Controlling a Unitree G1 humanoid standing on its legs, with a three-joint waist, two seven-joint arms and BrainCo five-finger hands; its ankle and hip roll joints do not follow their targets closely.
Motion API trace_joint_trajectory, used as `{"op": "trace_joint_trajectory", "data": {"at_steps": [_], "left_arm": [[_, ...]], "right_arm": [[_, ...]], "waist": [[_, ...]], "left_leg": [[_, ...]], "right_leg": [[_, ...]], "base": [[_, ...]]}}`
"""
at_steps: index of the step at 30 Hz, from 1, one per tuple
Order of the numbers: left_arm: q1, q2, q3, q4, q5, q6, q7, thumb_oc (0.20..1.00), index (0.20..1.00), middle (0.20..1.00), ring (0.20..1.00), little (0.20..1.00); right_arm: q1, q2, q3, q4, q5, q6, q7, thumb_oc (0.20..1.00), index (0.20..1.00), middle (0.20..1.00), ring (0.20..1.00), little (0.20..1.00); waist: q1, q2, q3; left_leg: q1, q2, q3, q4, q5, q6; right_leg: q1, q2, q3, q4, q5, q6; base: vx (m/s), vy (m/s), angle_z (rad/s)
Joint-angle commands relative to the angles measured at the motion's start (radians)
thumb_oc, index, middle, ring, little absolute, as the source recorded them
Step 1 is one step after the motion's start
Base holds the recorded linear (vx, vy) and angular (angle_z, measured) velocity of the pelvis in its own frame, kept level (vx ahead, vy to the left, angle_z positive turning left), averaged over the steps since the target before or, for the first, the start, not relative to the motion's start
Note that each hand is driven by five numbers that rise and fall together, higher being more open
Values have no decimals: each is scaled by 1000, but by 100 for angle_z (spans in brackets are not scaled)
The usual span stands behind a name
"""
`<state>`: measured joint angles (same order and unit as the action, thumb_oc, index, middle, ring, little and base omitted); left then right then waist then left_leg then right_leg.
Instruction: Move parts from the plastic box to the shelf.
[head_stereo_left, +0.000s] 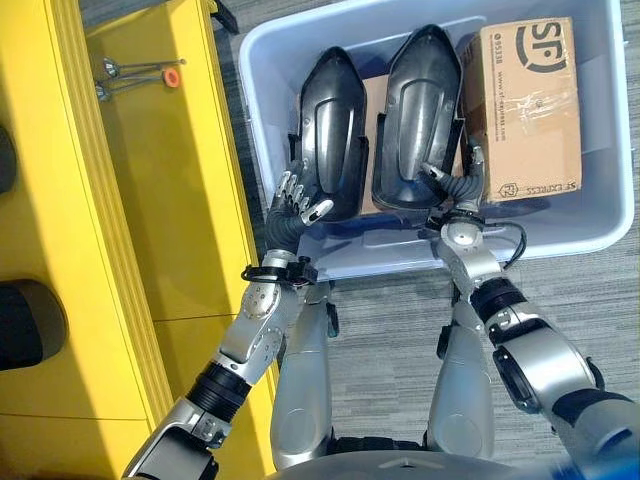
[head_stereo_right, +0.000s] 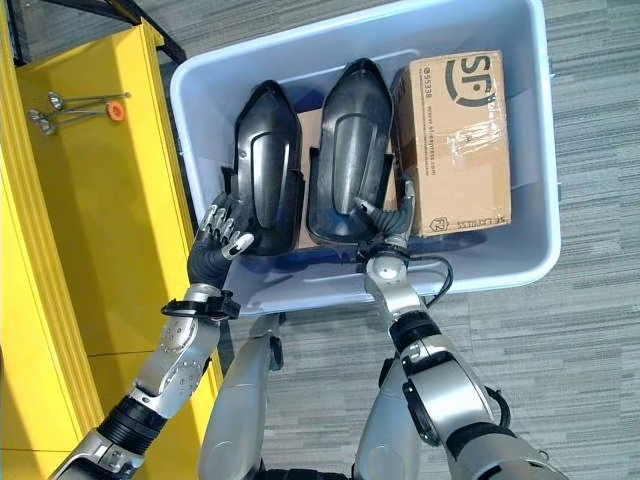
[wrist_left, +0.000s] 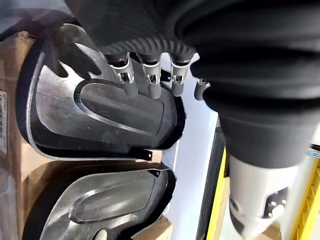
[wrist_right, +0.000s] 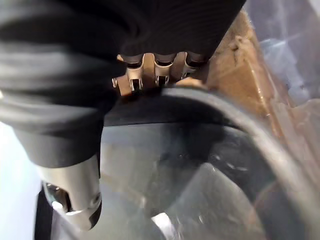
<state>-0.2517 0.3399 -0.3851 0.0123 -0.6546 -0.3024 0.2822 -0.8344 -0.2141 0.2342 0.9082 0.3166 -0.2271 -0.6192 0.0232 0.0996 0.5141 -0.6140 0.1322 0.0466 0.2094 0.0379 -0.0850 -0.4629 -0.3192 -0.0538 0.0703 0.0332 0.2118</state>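
Right wrist view: right hand (wrist_right: 150, 75) fingertips hidden behind black part (wrist_right: 200, 165).

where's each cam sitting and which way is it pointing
Left eye: on the head, looking down at the box, two black parts and the yellow shelf; both arms show.
Right eye: beside it, same scene, carton included.
Left wrist: on that wrist, looking along the left hand at the left part.
Right wrist: looks along the right hand, fingers hooked over the right part.
Shared: eye views show both parts and both hands.
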Motion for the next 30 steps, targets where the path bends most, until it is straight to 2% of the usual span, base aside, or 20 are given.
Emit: {"op": "trace_joint_trajectory", "data": {"at_steps": [1,8,12,17,18,26,30], "left_arm": [[-29,30,7,-101,-7,-68,-16,1000,1000,1000,1000,1000],[-41,39,-12,-98,-16,-69,-21,1000,1000,1000,1000,1000],[-55,48,-30,-104,-18,-72,-24,1000,1000,1000,1000,1000],[-64,44,-45,-103,-23,-70,-30,1000,1000,1000,1000,1000],[-64,42,-46,-99,-24,-68,-35,1000,1000,1000,1000,1000],[-60,35,-37,-89,-25,-69,-41,1000,1000,1000,1000,1000],[-56,29,-34,-75,-27,-66,-48,1000,1000,1000,1000,1000]], "right_arm": [[-38,-18,-4,0,44,-42,-12,1000,1000,1000,1000,1000],[-110,-17,12,130,71,-23,8,1000,1000,1000,1000,1000],[-192,-39,25,273,75,12,29,1000,1000,1000,1000,1000],[-218,-48,47,337,59,40,55,1000,1000,1000,1000,1000],[-218,-50,57,352,49,52,69,200,200,200,200,200],[-175,-37,59,316,63,37,89,200,200,200,200,200],[-118,-37,68,195,65,9,98,200,200,200,200,200]], "waist": [[26,20,6],[39,32,6],[64,46,6],[77,53,6],[80,53,6],[73,47,6],[59,32,-5]], "left_leg": [[22,24,4,5,-18,-10],[20,19,2,8,-22,-8],[-1,15,-7,19,-23,-4],[-14,11,-13,21,-23,-1],[-16,11,-15,24,-24,0],[14,12,-12,19,-26,1],[53,16,-11,-1,-19,-4]], "right_leg": [[-58,14,-1,76,48,-36],[-60,11,-5,80,43,-35],[-71,11,-6,91,37,-34],[-77,12,-12,92,36,-34],[-79,11,-13,97,35,-34],[-58,10,-13,101,32,-35],[-22,12,-16,88,36,-34]], "base": [[0,0,0],[0,0,0],[0,0,0],[0,0,0],[0,0,0],[0,0,0],[4,-4,2]]}}
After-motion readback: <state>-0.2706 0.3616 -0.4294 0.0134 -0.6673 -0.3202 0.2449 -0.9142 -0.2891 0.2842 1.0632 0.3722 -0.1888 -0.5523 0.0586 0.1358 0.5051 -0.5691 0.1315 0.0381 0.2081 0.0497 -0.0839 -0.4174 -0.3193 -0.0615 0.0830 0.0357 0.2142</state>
